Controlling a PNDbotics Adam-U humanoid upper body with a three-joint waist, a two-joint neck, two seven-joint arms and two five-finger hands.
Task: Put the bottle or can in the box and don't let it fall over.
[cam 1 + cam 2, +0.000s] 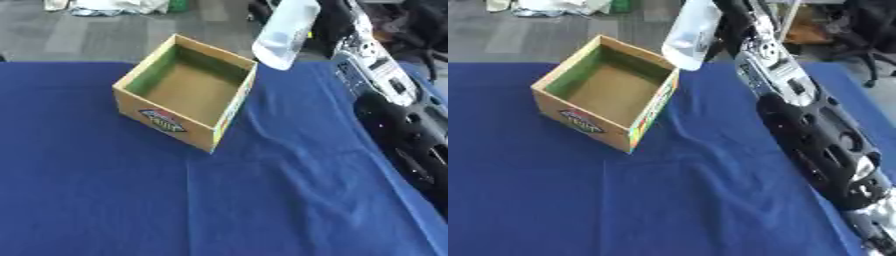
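Blue cloth (262, 200) bare; open box (188, 90) empty; right hand (732, 20) clamped on bottle (284, 32), above box corner.

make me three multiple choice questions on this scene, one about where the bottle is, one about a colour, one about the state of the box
1. Where is the bottle?
A. Lying on the cloth beside the box
B. Held up in the air by the right hand, near the box's far right corner
C. Standing inside the box

2. What colour is the cloth on the table?
A. Blue
B. Red
C. White

3. What state is the box in?
A. Closed with a lid
B. Tipped on its side
C. Upright, open at the top, nothing inside

Answers:
1. B: the clear bottle hangs tilted above the table at the end of the right arm, not yet in the box.
2. A: the cloth is deep blue all round the box.
3. C: its bare brown floor shows through the open top.
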